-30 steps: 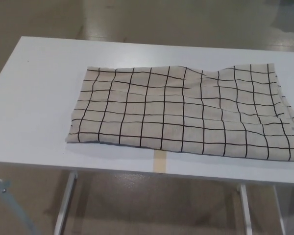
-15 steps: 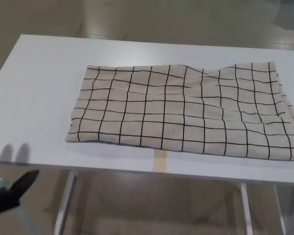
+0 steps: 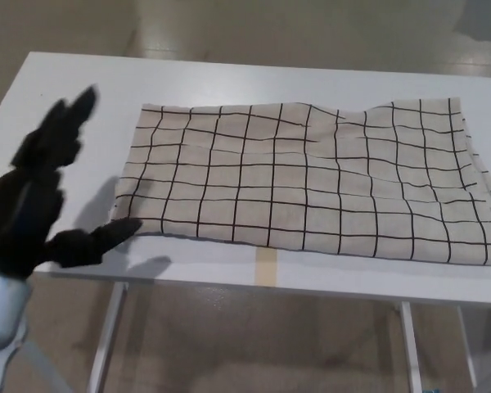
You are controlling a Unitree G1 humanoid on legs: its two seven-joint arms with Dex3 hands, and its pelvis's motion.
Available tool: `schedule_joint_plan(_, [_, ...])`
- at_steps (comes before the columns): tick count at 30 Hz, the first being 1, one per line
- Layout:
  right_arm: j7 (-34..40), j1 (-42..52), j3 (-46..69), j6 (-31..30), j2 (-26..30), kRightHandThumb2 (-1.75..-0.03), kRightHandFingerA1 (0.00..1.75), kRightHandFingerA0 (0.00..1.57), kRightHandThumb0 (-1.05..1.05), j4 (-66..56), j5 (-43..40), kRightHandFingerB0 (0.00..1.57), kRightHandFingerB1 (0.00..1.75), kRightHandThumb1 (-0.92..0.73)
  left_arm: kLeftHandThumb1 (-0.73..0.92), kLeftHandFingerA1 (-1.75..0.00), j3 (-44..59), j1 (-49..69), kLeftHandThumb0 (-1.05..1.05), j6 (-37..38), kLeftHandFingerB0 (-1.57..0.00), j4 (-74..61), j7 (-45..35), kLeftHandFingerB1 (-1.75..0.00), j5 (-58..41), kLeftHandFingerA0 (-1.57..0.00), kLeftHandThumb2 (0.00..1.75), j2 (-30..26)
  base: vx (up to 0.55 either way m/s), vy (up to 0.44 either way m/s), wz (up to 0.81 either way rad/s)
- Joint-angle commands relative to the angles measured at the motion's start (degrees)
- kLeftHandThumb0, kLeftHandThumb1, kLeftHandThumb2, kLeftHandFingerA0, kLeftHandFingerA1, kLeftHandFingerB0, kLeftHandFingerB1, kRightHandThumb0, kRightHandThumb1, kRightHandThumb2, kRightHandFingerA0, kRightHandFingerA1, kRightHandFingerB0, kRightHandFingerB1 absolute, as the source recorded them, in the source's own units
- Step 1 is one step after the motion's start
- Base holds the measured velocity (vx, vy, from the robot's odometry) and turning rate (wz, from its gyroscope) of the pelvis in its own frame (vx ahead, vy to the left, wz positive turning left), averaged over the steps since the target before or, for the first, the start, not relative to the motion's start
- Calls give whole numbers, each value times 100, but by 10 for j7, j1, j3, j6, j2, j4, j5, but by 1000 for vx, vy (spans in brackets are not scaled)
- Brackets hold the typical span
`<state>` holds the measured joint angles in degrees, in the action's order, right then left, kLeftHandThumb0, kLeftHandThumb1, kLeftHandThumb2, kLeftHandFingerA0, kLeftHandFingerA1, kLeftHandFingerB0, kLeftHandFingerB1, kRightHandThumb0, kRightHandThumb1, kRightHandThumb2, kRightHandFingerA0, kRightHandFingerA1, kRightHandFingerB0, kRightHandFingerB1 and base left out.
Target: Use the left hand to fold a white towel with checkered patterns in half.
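The robot's left hand hovers over the left end of the white worktop, fingers spread wide and holding nothing, its thumb tip reaching toward the near-left corner of the towel; whether the two touch cannot be told. The one towel, cream with a black grid, lies flat just to the right of the hand and stretches to the worktop's right end. One strip of tape marks the near edge.

White table, perhaps tape at edge
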<state>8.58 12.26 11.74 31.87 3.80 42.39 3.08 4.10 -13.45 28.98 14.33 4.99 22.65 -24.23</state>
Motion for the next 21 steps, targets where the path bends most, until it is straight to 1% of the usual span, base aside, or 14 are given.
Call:
schedule_joint_plan(1, [6,-6,-3,36,4,-111,48,0,-27,23,1,0,49,-67,56,0,-198,-156,-11,-68,0,163,69,-15,327,0,56,-84,0,0,0])
schedule_joint_plan(2, [3,-4,-2,36,2,-111,48,0,-27,23,-2,0,49,-66,61,-2,-211,-165,-1,-73,0,174,66,-9,333,0,60,-85,0,0,0])
schedule_joint_plan(3, [1,-3,-2,36,1,-111,48,0,-27,23,-4,0,49,-66,61,-2,-220,-172,-1,-77,0,182,64,-9,338,0,60,-86,0,0,0])
schedule_joint_plan(4, [-1,-2,-1,34,0,-111,48,0,-27,22,-6,0,49,-66,65,0,-235,-184,0,-83,0,195,61,-11,342,0,58,-87,0,0,0])
schedule_joint_plan(5, [0,-3,-1,36,0,-111,48,0,-27,24,-5,0,49,-66,63,0,-247,-194,1,-89,0,208,60,-4,344,0,65,-86,0,0,0])
schedule_joint_plan(7, [2,-3,-1,38,1,-111,48,0,-27,27,-4,0,49,-66,63,0,-261,-205,1,-96,0,222,61,-4,345,0,65,-84,0,0,0])
schedule_joint_plan(8, [3,-3,-1,39,0,-110,49,0,-27,28,-4,0,49,-65,65,0,-268,-210,0,-103,0,231,61,-7,348,0,61,-81,0,0,0])
schedule_joint_plan(9, [3,-3,-1,39,0,-110,49,0,-27,28,-4,0,49,-65,65,0,-276,-214,0,-107,0,238,63,-7,349,0,61,-79,0,0,0])
schedule_joint_plan(10, [3,-2,-1,37,0,-110,49,0,-27,27,-4,0,49,-65,61,0,-285,-220,-3,-114,0,248,64,-5,349,0,65,-77,0,0,0])
schedule_joint_plan(11, [2,-1,-1,36,0,-110,49,0,-27,24,-5,0,49,-65,60,0,-297,-228,-10,-122,0,261,69,-12,353,0,57,-74,0,0,0])
schedule_joint_plan(13, [0,0,-1,35,0,-110,49,0,-27,22,-6,0,49,-65,57,0,-313,-237,-9,-132,0,279,78,-10,359,0,61,-70,0,0,0])
schedule_joint_plan(14, [1,1,-2,32,0,-110,49,0,-27,21,-5,0,49,-65,58,0,-322,-241,-14,-138,0,287,82,-13,361,0,57,-67,0,0,0])
schedule_joint_plan(16, [2,1,-3,27,-1,-110,49,0,-27,19,-3,0,49,-65,57,0,-343,-249,-18,-149,0,306,96,-15,364,0,57,-63,0,0,0])
schedule_joint_plan(21, [4,2,-5,20,1,-110,49,0,-27,16,1,0,49,-65,55,0,-385,-259,-21,-173,0,340,134,-15,375,0,56,-45,0,0,0])
